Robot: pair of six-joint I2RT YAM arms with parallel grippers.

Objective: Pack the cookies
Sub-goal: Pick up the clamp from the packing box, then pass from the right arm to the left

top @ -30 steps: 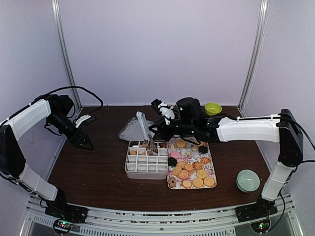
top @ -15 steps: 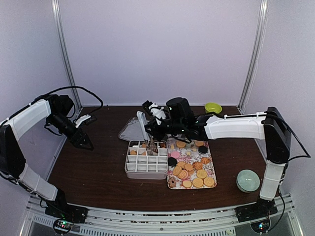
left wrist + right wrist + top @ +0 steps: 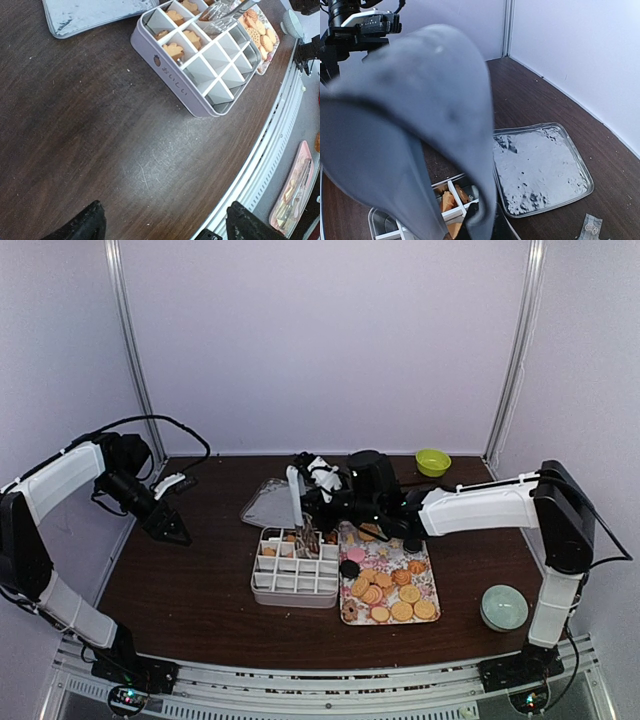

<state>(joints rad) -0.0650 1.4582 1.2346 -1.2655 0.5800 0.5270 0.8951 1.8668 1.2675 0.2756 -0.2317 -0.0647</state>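
Top external view puts the left gripper far to the left, raised over the table and well apart from the work. The left wrist view shows its fingers spread wide with nothing between them. Next comes the divided box, with a few golden cookies lying in its far compartments. The tongs stand steeply over that far row with their tips down in a cell, clamped in the right gripper; whether the tips carry a biscuit cannot be told. Most cookies lie heaped on the floral tray, just right of the box. A clean drop probably calls for keeping the tips inside one cell's walls, easing the squeeze gently, then lifting straight up clear of the dividers.
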